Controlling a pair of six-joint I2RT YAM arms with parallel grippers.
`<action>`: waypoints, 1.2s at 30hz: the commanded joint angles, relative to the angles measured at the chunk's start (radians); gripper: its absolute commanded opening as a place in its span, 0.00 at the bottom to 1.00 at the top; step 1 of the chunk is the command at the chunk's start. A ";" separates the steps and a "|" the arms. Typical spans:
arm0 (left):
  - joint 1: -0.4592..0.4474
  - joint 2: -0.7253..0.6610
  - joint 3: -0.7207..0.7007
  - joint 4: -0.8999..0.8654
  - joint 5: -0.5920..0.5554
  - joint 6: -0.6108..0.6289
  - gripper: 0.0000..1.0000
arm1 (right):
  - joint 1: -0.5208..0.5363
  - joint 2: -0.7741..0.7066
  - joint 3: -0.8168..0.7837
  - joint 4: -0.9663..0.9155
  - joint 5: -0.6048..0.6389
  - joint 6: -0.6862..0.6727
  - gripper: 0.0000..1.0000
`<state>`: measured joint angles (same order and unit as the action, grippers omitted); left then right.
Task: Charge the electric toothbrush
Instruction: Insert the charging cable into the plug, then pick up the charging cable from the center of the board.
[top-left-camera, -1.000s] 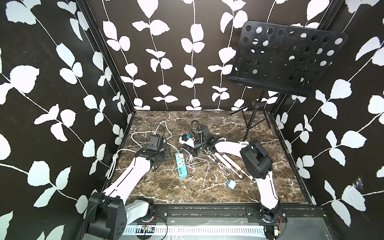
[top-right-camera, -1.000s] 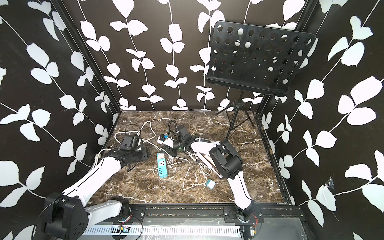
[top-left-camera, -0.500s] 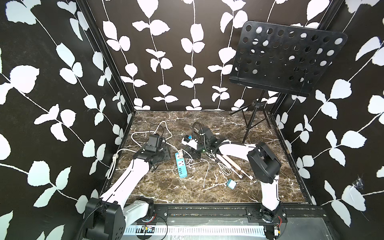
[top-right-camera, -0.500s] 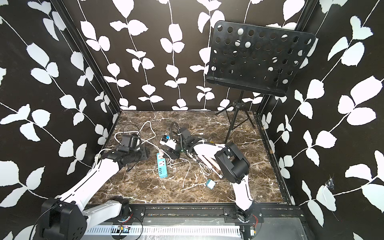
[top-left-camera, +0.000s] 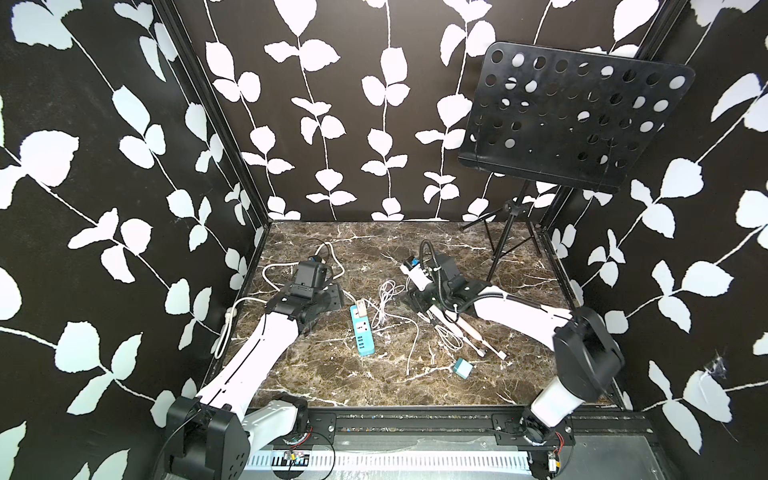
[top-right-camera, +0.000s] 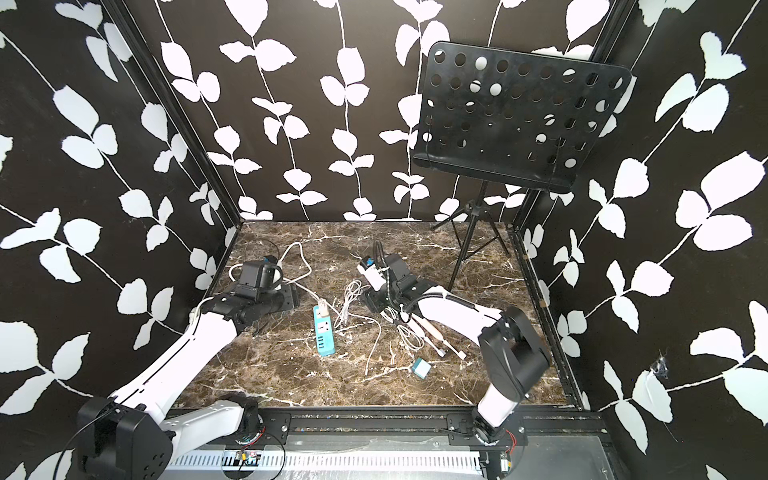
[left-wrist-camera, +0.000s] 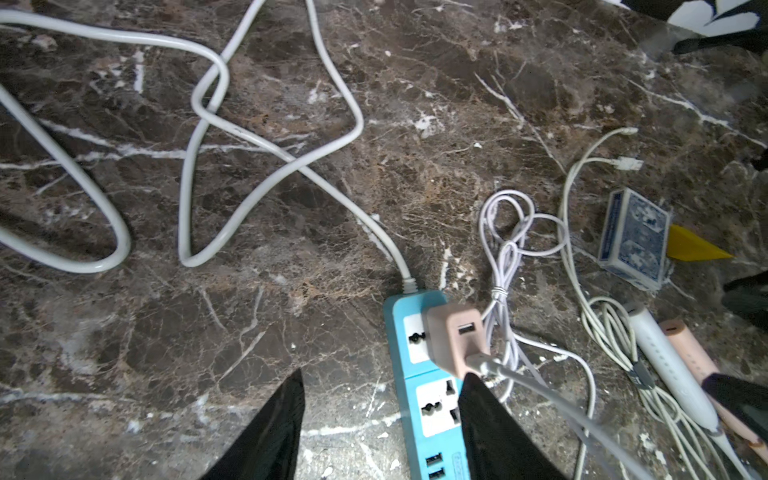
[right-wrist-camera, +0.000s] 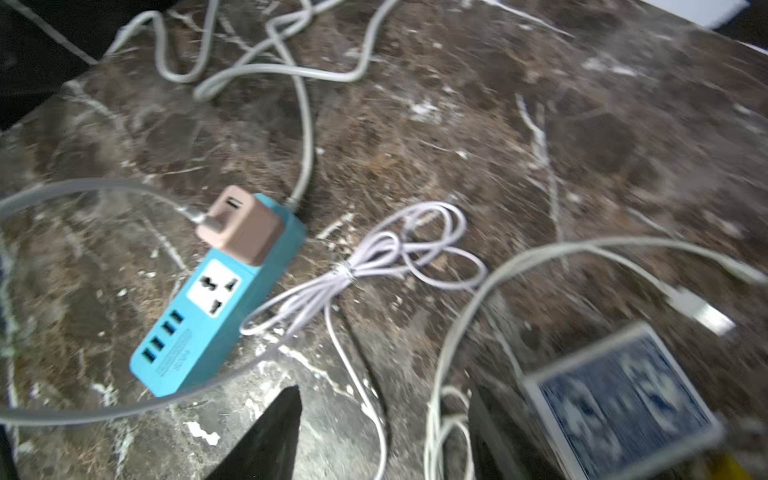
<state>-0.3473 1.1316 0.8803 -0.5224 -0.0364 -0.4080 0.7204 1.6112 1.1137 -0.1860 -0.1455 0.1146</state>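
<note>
Black leaf-print walls (top-left-camera: 104, 166) round a brown marble desk (top-left-camera: 374, 399). L pincer (left-wrist-camera: 380, 374) spread wide, empty; blue strip (top-left-camera: 361, 330) just right of it. R pincer (right-wrist-camera: 384, 390) spread wide, empty; toothbrushes (top-left-camera: 471, 334) flat just behind it. Music stand (top-left-camera: 573, 120) far right, back corner.

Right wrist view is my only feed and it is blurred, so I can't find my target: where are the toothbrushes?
Observer: Two lie side by side on the table, a white toothbrush and a pink toothbrush, heads toward the front edge.
Operator: Where is the left hand?
Observer: The left hand hangs open at the blue power strip, beside the pink adapter.
Operator: Anything near the front edge?
Observer: A small teal box lies there.
</note>
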 joint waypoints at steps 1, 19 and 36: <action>-0.075 -0.002 0.027 0.003 -0.048 0.034 0.62 | 0.076 -0.063 0.010 -0.225 0.298 0.261 0.63; -0.116 -0.151 -0.081 -0.028 -0.082 0.032 0.66 | 0.457 0.105 -0.009 -0.395 0.212 0.935 0.47; -0.116 -0.237 -0.127 -0.060 -0.068 0.038 0.67 | 0.500 0.235 -0.016 -0.449 0.137 1.030 0.21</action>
<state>-0.4633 0.9215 0.7673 -0.5575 -0.1043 -0.3809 1.2110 1.8046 1.1034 -0.5938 0.0048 1.0981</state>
